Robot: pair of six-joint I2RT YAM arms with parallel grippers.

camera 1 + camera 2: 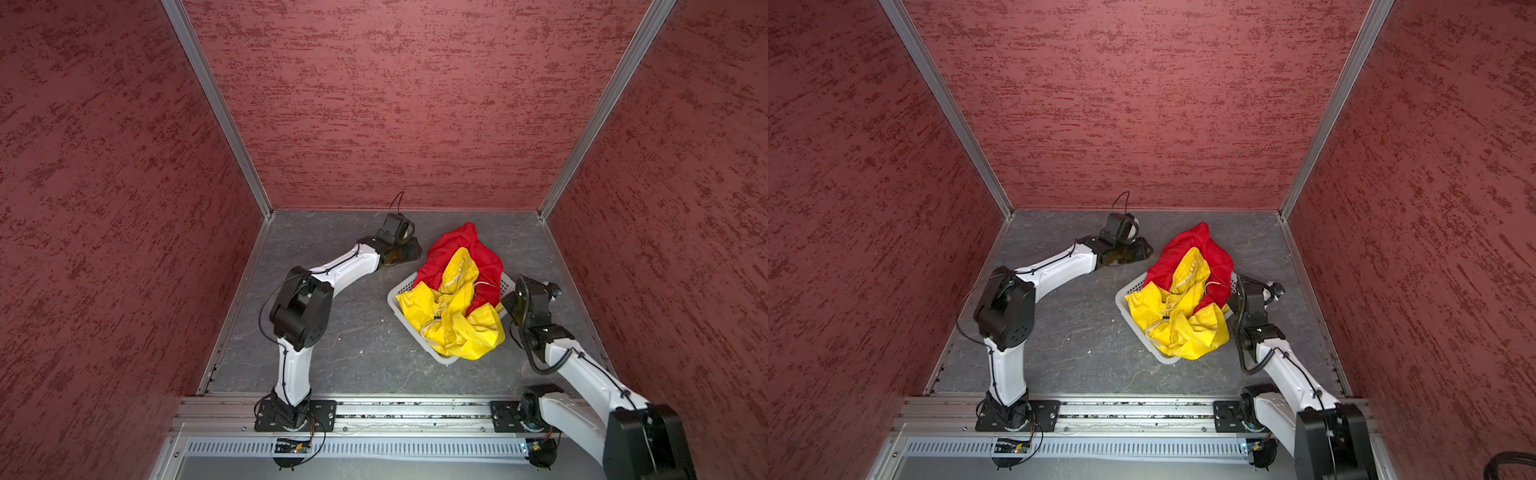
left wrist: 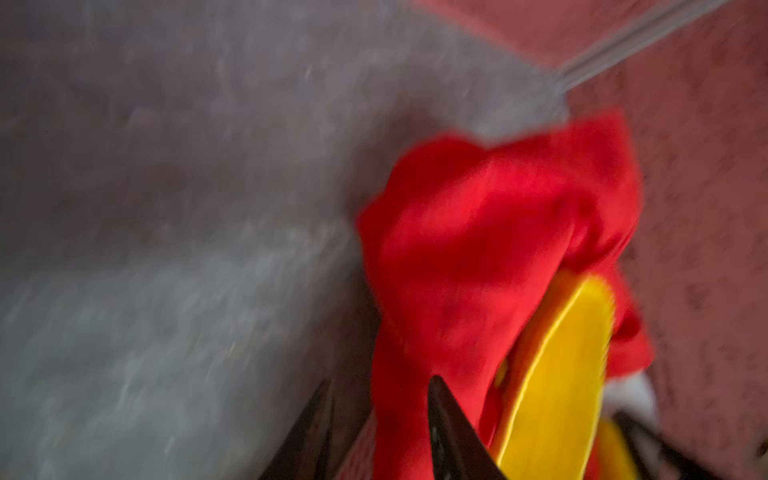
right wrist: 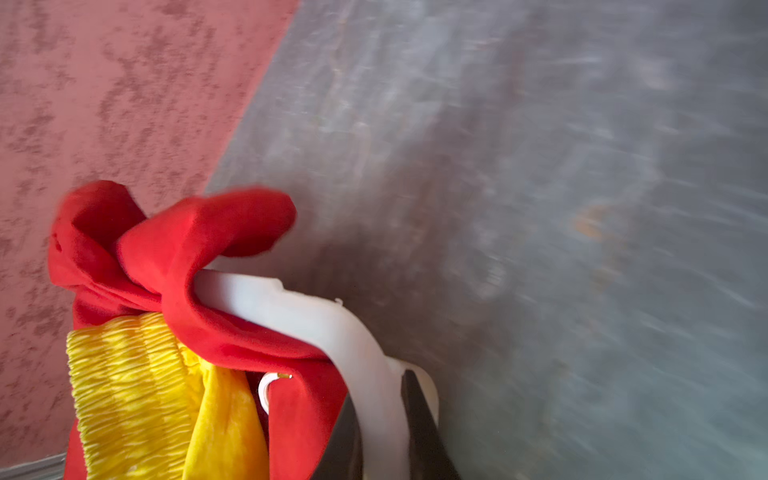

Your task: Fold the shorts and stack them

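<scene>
My right gripper (image 3: pixel 380 390) is clenched on the white rim of the basket (image 3: pixel 291 307), one finger inside the wall and one outside. My left gripper (image 2: pixel 380 386) has its jaws apart with nothing pinched between them that I can see. It hovers above the bench (image 1: pixel 332 332) near the far edge, just beside the red shorts (image 1: pixel 469 249). That wrist view is blurred, so I cannot tell whether a fingertip brushes the cloth.

Both pairs are bundled in the basket, which sits toward the right side of the bench, about midway between its near and far edges. The red shorts drape over the basket's far rim and spill onto the bench. The yellow shorts (image 1: pixel 457 324) lie on top, hanging over the near corner, waistband up against the red. A pale drawstring (image 1: pixel 484 284) loops between them.

As I judge it, the step is getting the first pair out, with nothing folded yet. To do it well, I should use my right grip only as an anchor and hold the rim down, not lift it. My left should take a firm pinch on a single layer of the spilled red hem. It should draw slowly toward the open left side of the bench. The risk is the drawstring snagging and dragging the yellow pair or the basket along.
</scene>
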